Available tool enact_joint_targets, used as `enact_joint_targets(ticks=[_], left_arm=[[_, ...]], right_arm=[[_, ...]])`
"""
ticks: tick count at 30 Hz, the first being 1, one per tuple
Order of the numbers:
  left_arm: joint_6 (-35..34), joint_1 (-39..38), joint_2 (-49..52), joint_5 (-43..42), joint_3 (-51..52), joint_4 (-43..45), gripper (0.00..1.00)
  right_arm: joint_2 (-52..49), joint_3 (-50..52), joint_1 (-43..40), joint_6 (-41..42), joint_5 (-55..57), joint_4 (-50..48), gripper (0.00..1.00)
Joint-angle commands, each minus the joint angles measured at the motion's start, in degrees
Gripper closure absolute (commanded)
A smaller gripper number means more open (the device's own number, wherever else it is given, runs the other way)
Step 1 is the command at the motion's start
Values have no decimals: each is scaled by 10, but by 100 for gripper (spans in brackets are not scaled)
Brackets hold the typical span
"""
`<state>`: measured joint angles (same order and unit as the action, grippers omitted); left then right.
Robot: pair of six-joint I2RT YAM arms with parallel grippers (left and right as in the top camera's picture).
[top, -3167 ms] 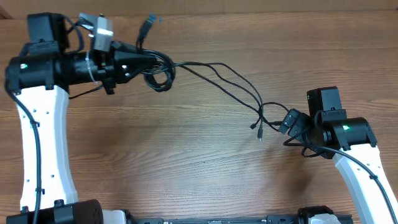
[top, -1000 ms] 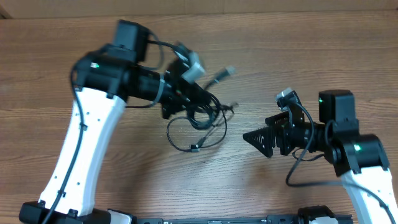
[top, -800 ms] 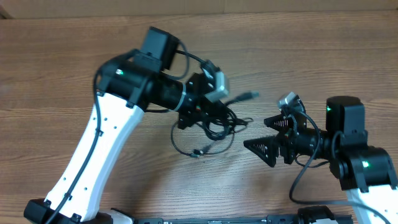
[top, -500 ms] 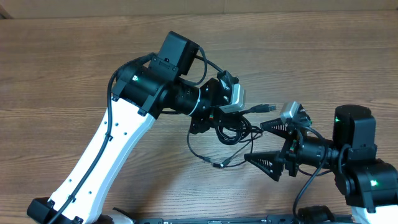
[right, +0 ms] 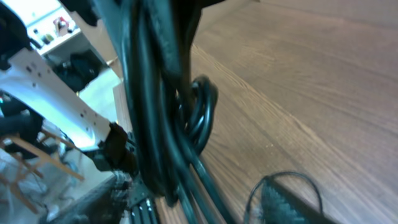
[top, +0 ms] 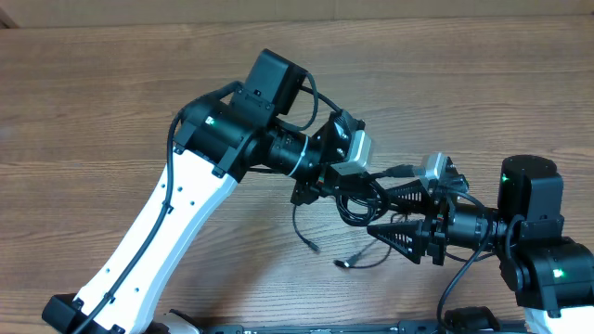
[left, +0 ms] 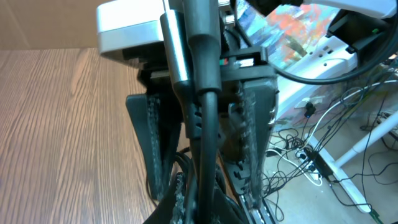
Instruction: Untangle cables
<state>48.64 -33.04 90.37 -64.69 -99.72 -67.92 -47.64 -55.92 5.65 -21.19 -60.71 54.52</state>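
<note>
The left gripper (top: 339, 192), on its white and black arm, reaches over the brown wooden table (top: 93, 102) to the middle. Its jaws pinch a bunch of thin black cables (top: 357, 206), which is held well above the wood. Under the bunch, two loose plug ends (top: 343, 263) hang over the table. Just to the right, the right gripper (top: 388, 213) points at the bunch with its jaws spread wide. I cannot tell if it touches the cables.
</note>
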Motion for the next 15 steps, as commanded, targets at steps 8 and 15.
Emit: enact_joint_targets(ticks=[8,15], left_arm=[[15,-7,-16,-22,-8,7,88],[7,-6,-16,-22,-8,7,60]], right_arm=[[3,-14,-1,-1,-11,-3,95],[3,-14,-2,1,-9,-2,96]])
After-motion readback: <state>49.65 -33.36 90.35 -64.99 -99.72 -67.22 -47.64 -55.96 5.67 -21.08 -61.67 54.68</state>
